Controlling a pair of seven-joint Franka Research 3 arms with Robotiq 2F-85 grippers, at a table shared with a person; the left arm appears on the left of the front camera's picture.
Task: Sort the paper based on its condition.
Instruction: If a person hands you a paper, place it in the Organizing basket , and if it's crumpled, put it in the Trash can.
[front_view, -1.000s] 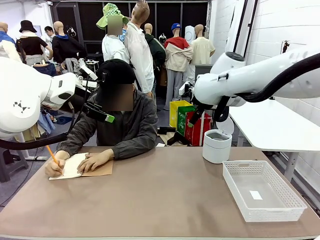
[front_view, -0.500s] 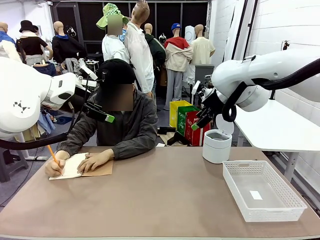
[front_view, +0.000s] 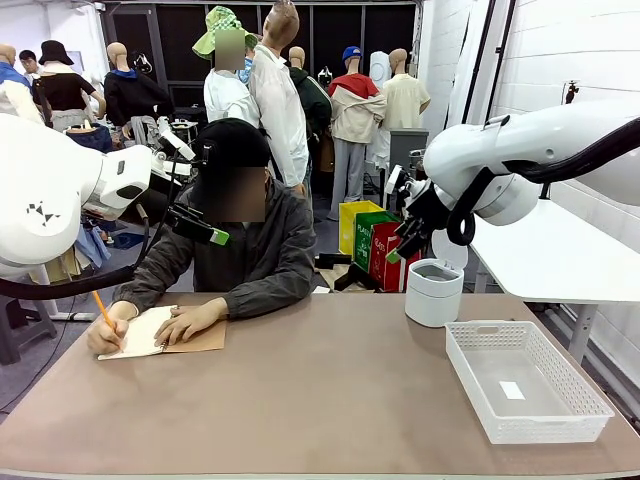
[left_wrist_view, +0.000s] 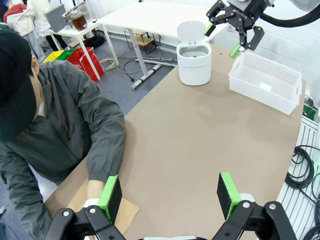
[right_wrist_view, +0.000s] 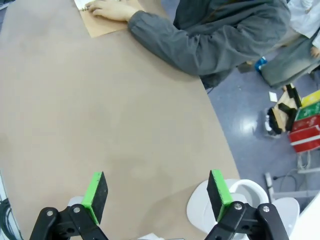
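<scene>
Hovering high over the far edge of the desk (front_view: 330, 400), just above the white bin (front_view: 433, 290) with its raised lid, the robot's right hand (right_wrist_view: 157, 195) has its green pads spread wide with nothing between them. The robot's left hand (left_wrist_view: 169, 197) hangs over the desk close to the person (front_view: 255, 255), its pads also wide apart and empty. The paper (front_view: 145, 335) lies at the desk's far left corner, a white sheet on top of brown cardboard (front_view: 207, 341). Whether it is loose or bound cannot be told. The person's flat palm (front_view: 190, 322) rests on the sheet, and the person's other fist (front_view: 105, 338) holds an orange pencil (front_view: 103, 308) to it. A white basket (front_view: 465, 375) stands at the desk's right side near the bin, with a small white slip (front_view: 511, 390) on its floor.
</scene>
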